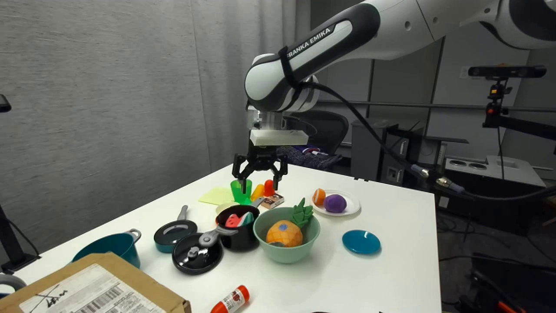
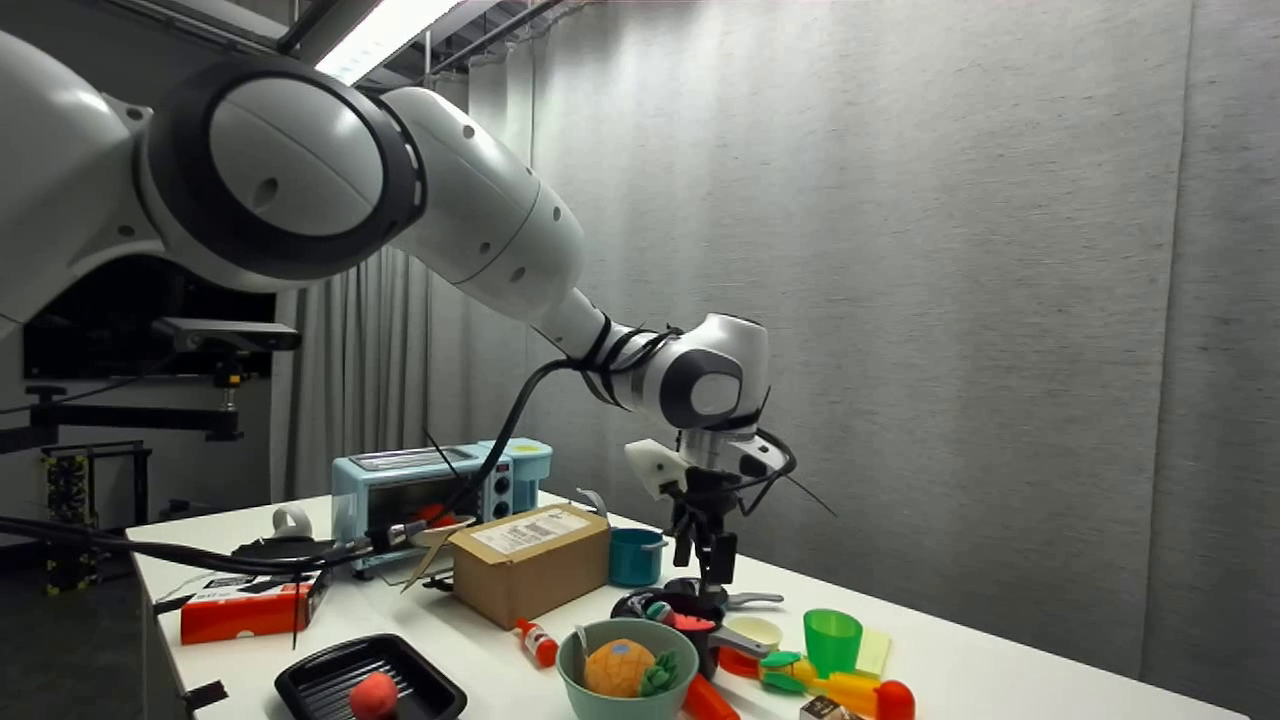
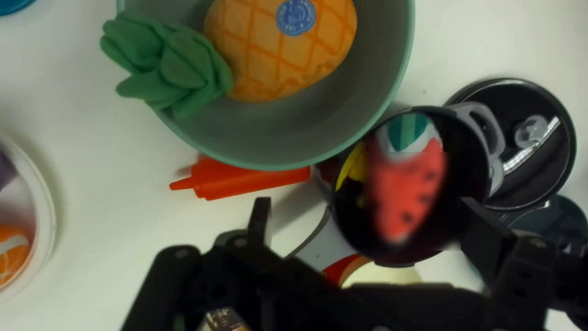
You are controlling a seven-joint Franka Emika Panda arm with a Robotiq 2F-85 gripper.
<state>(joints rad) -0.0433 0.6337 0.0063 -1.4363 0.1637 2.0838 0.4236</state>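
Observation:
My gripper (image 1: pixel 259 186) is open and empty, pointing down above the table. In the wrist view its fingers (image 3: pixel 370 209) are spread over a black pot (image 3: pixel 466 156). The pot holds a red toy watermelon slice (image 3: pixel 409 184) and something yellow. The pot (image 1: pixel 240 239) stands against a pale green bowl (image 1: pixel 284 256). In the bowl lies an orange toy pineapple (image 1: pixel 282 234) with green leaves; it also shows in an exterior view (image 2: pixel 617 668). A red squeeze bottle (image 3: pixel 248 179) lies beside the bowl. A black lid (image 1: pixel 197 256) leans by the pot.
A white plate (image 1: pixel 355 204) holds purple and orange toys. A blue plate (image 1: pixel 361 242), a green cup (image 1: pixel 241 192) and a dark pan (image 1: pixel 173 232) stand around. A cardboard box (image 2: pixel 530 575), a light blue toaster oven (image 2: pixel 350 500) and a black tray (image 2: pixel 440 690) are also on the table.

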